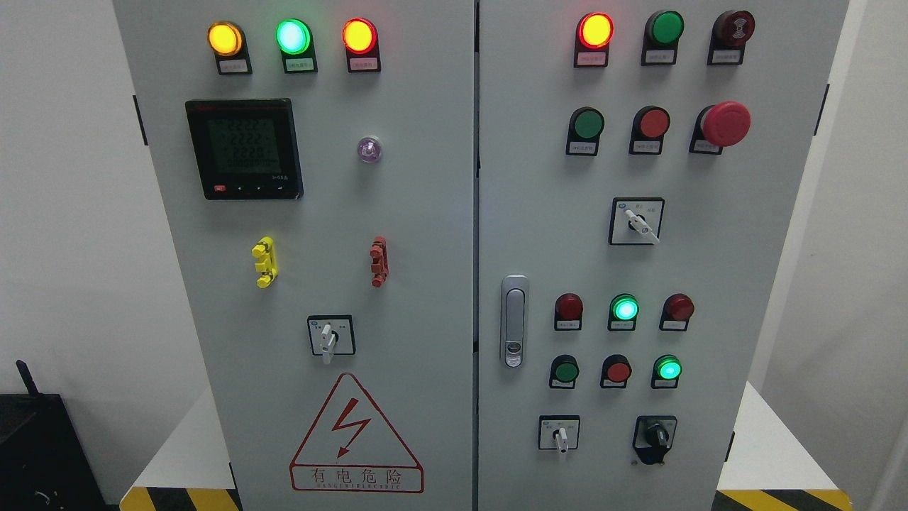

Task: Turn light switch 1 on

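Observation:
A grey electrical cabinet (425, 234) with two doors fills the head view. Its left door carries a white rotary switch (328, 339) with the lever pointing down. The right door has a white rotary switch (641, 223) turned to the lower right, another white one (561, 435) pointing down, and a black knob switch (655, 436). Rows of push buttons and lamps surround them; the labels are too small to read, so I cannot tell which is switch 1. Neither of my hands appears.
Lit lamps: yellow (225, 38), green (294, 36), red (359, 35) on the left door; red (594, 30) and two green (625, 309) on the right. A red mushroom stop button (725, 124), a door handle (514, 321) and a meter (243, 149) stick out.

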### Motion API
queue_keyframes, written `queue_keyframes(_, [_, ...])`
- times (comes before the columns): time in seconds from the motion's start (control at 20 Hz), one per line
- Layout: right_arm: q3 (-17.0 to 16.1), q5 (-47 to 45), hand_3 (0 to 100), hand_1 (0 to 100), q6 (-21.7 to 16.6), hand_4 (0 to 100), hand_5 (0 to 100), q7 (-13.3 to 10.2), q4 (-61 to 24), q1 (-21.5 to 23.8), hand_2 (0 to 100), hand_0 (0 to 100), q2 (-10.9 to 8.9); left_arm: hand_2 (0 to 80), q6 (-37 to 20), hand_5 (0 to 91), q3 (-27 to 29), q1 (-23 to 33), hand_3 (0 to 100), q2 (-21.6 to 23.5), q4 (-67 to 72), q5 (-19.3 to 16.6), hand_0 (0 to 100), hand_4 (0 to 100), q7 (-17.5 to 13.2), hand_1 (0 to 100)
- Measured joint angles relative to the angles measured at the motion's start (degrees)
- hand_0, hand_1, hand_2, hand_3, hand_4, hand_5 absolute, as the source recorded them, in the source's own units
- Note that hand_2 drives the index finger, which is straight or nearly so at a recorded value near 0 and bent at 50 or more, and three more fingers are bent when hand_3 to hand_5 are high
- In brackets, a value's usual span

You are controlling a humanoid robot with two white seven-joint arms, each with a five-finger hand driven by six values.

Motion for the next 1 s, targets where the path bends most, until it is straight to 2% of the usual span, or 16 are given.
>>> queue_keyframes(0.15, [0.0, 0.0, 0, 0, 0.0, 0, 0, 0.0, 0.0, 0.0, 0, 0, 0.0, 0.0, -0.5, 0.0, 0.6, 0.6, 5, 0.5, -3.8, 0.1, 39, 7, -0.2, 5])
queue_keyframes(0.3, [0.0, 0.0, 0, 0, 0.0, 0, 0, 0.0, 0.0, 0.0, 0, 0, 0.0, 0.0, -1.6, 0.0, 1.3, 1.1, 11, 0.9, -8.1, 0.1, 40, 23, -0.7, 6])
queue_keyframes(0.5, [0.0, 0.0, 0, 0, 0.0, 0, 0, 0.0, 0.0, 0.0, 0, 0, 0.0, 0.0, -6.2, 0.0, 2.1, 1.8, 17, 1.3, -13.6, 0.2, 42, 32, -0.9, 10])
queue_keyframes(0.65, [0.0, 0.0, 0, 0, 0.0, 0, 0, 0.0, 0.0, 0.0, 0, 0, 0.0, 7.3, -7.6, 0.0, 2.6, 2.3, 22, 1.7, -18.2, 1.5, 42, 39, -1.1, 13])
queue_keyframes(1.0, [0.0, 0.0, 0, 0, 0.0, 0, 0, 0.0, 0.0, 0.0, 0, 0, 0.0, 16.6, -8.4, 14.7, 3.9, 3.2, 29, 2.3, -29.0, 3.4, 43, 51, -3.4, 18])
